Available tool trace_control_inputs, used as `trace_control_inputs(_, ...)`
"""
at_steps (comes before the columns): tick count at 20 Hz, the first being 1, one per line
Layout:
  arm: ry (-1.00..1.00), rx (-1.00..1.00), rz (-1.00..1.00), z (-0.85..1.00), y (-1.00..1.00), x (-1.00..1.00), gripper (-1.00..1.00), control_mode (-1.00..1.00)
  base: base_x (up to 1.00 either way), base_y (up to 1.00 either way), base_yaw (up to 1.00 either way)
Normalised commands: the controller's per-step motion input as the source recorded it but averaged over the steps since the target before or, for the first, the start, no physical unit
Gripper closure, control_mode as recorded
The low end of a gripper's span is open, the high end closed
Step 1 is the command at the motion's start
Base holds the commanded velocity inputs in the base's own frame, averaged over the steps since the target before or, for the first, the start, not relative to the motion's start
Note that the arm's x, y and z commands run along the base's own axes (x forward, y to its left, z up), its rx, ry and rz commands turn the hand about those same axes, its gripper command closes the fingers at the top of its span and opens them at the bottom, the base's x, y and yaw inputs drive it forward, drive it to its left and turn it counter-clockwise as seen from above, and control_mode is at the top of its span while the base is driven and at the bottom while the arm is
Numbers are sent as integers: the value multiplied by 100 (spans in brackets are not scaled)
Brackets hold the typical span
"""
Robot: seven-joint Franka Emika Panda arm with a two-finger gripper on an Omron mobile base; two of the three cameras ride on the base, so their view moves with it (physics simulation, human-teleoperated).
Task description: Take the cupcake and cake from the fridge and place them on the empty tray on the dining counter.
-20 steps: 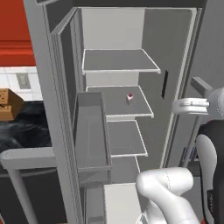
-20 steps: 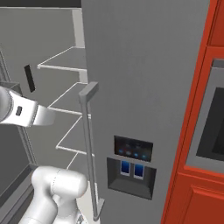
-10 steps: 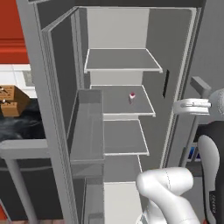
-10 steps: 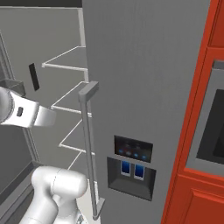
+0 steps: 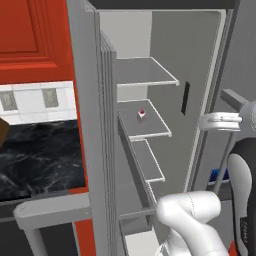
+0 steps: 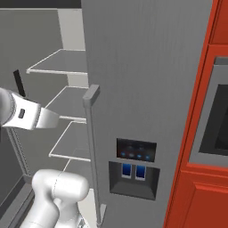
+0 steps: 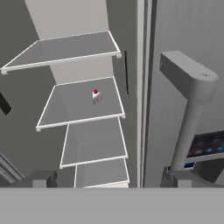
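Hand view: the pincer stands open and empty, in front of the open fridge, well apart from the cake.
The cake, a small white slice with red top, sits on the second shelf from the top, not yet taken. I cannot find the cupcake in these views. So I judge the task is at its beginning: both sweets must go to the tray.
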Motion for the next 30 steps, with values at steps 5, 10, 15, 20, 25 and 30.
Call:
trace_control_inputs(5,0,1,-1,-6,10,12,-100,-100,59,32,-10)
trace_control_inputs(10,0,7,-1,-24,41,48,-100,-100,0,0,0)
trace_control_inputs(15,0,4,3,-15,36,39,-100,-100,0,0,0)
trace_control_inputs(20,0,2,5,-9,0,22,-100,-100,0,0,0)
trace_control_inputs(25,0,0,2,-11,8,38,-100,-100,0,0,0)
trace_control_inputs(30,0,0,0,-15,8,48,-100,-100,0,0,0)
